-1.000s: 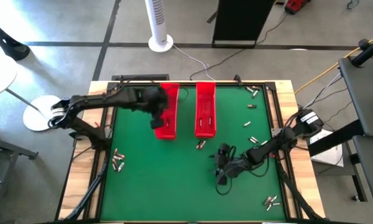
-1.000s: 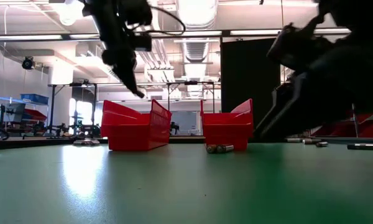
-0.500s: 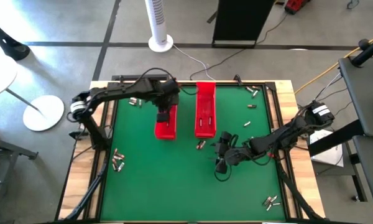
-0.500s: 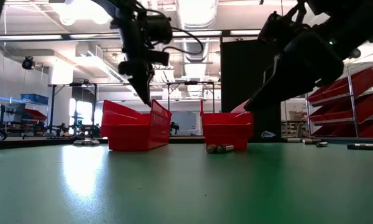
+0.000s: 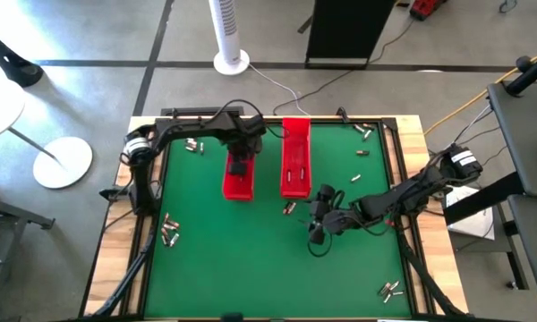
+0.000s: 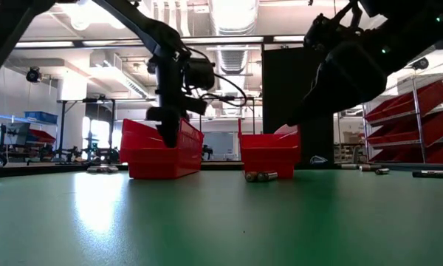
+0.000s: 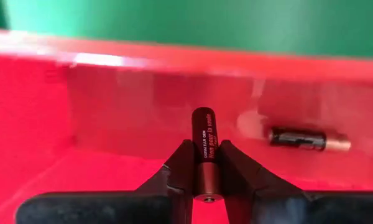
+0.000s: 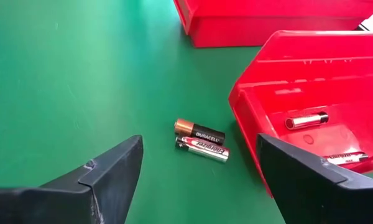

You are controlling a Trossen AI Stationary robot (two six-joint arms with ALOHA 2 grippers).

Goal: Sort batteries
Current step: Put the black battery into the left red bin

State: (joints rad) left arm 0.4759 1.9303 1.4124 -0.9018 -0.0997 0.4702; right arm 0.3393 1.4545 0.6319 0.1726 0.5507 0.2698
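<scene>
Left gripper (image 7: 203,186) pinches a dark battery (image 7: 204,146) over the left red tray (image 5: 239,183). Right gripper (image 8: 199,168), fingers spread and empty, hovers by two batteries (image 8: 200,142) on the green mat (image 5: 251,259).

Grey concrete floor (image 5: 89,54) with dark seams; white tower fan (image 5: 230,31) on round base; black cabinet (image 5: 345,29) — ceiling strip lights (image 6: 52,44) and red-binned shelving (image 6: 428,111) beyond.
</scene>
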